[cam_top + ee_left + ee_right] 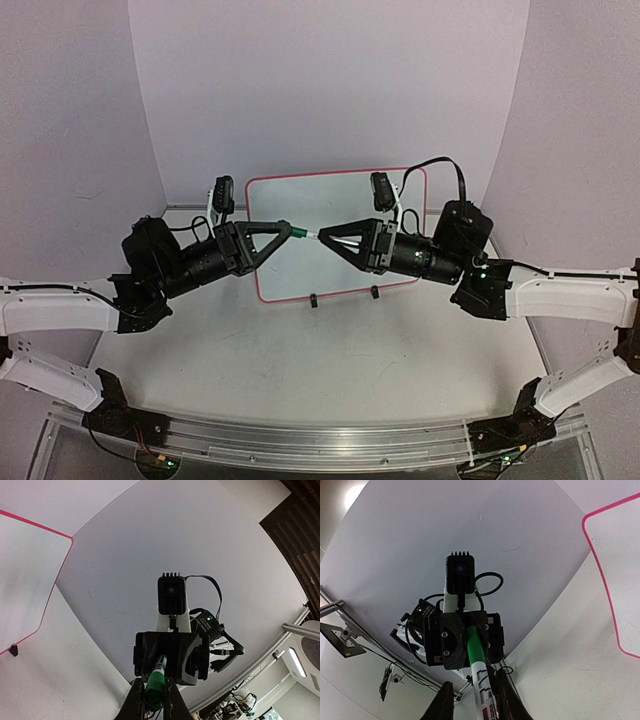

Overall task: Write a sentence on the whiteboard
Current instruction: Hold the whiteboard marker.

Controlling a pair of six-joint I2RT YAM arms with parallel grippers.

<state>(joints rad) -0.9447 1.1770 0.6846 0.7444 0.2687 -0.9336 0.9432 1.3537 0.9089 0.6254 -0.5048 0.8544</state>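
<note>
Our left jaws clamp the green cap end of the marker (301,234), our right jaws sit narrow around its white barrel (gripping or not, we cannot tell), its long axis left-right between the arms, and just behind, equally near both, the whiteboard (335,200) stands on the counter (300,365), facing us, long side left-right.

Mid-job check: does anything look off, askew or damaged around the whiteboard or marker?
Nothing looks damaged or spilled. The whiteboard is blank and sits slightly rotated in the top view, a mild skew only. The marker is level between the left hand, shut on its green end, and the right hand, over the board.
</note>
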